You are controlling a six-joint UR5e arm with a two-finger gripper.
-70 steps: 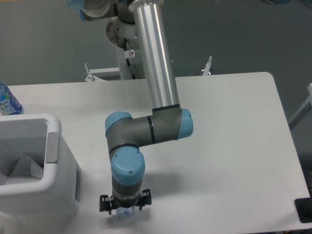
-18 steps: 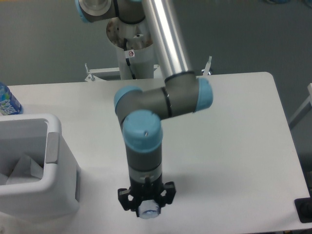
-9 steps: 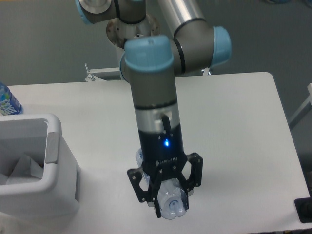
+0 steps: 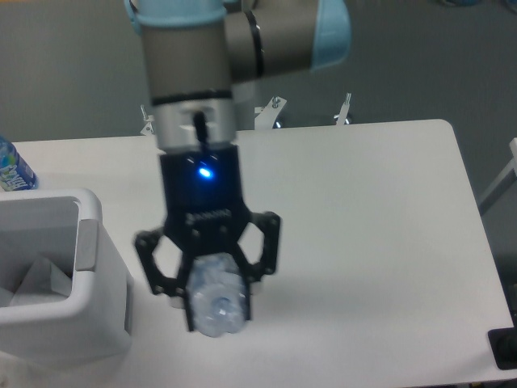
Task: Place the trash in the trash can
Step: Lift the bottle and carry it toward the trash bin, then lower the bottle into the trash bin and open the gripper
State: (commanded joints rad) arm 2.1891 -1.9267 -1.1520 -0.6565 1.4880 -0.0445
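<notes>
My gripper (image 4: 215, 301) hangs high above the table, close to the camera, and is shut on a crushed clear plastic bottle (image 4: 215, 297) whose end points down toward the lens. The white trash can (image 4: 89, 242) stands at the left edge, just left of the gripper. Inside it lies a pale crumpled wrapper (image 4: 36, 283). The bottle's cap is not visible from this angle.
An uncrushed bottle with a blue-and-white label (image 4: 14, 170) stands at the far left behind the bin. The white table (image 4: 371, 226) stretches to the right. A black object (image 4: 504, 347) sits at the lower right corner.
The gripper closed on the crushed bottle at the table's front, lifted it well up, and has shifted left toward the bin.
</notes>
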